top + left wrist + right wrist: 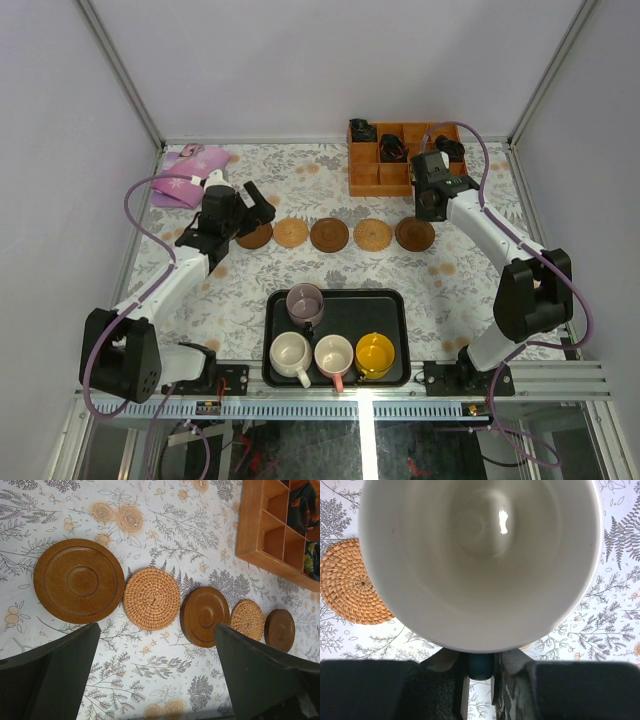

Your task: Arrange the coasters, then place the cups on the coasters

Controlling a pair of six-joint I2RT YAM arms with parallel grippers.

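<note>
Above the right-end coaster (415, 234), your right gripper (480, 677) is pinching the white cup (480, 565) by its handle (480, 666) for an upright set-down; your left gripper (157, 652) is hanging open.

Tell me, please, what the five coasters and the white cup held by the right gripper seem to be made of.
The three dark coasters: probably wood or pressed fibre, with a smooth matte brown surface and concentric turned rings.
The two tan coasters: woven rattan or a similar plant fibre, showing a spiral weave.
The white cup: probably glazed ceramic, since it is glossy with a bright highlight inside.
</note>
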